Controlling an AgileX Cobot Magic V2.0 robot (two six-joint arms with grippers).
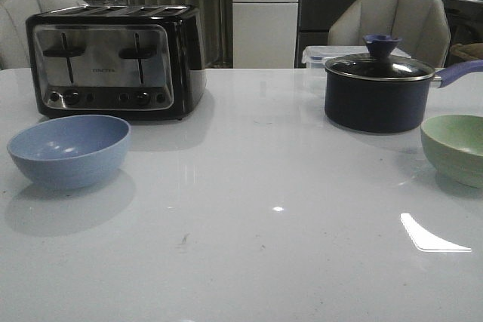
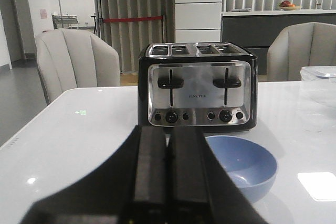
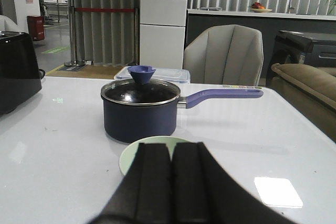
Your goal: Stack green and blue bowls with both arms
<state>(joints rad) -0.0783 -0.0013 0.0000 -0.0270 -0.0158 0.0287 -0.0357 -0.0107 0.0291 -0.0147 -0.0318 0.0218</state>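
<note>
Nearest you, both grippers sit pulled back at the table's (image 1: 249, 262) front edge, outside the front view. Left gripper (image 2: 168, 182): fingers pressed together, holding nothing. Right gripper (image 3: 171, 187): same, closed and empty.

Just ahead of the left gripper, slightly to its right: blue bowl (image 1: 69, 149), upright, before the toaster (image 1: 113, 58). Just ahead of the right: green bowl (image 1: 455, 148), upright, before the saucepan (image 1: 377, 92).

The bowls lie well apart at opposite table sides, so each arm is nearer its own. Open the jaws before you reach.

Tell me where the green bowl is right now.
In the front view the green bowl sits at the table's far right edge, just in front of the navy saucepan; the right gripper is in front of it, fingers shut.
</note>
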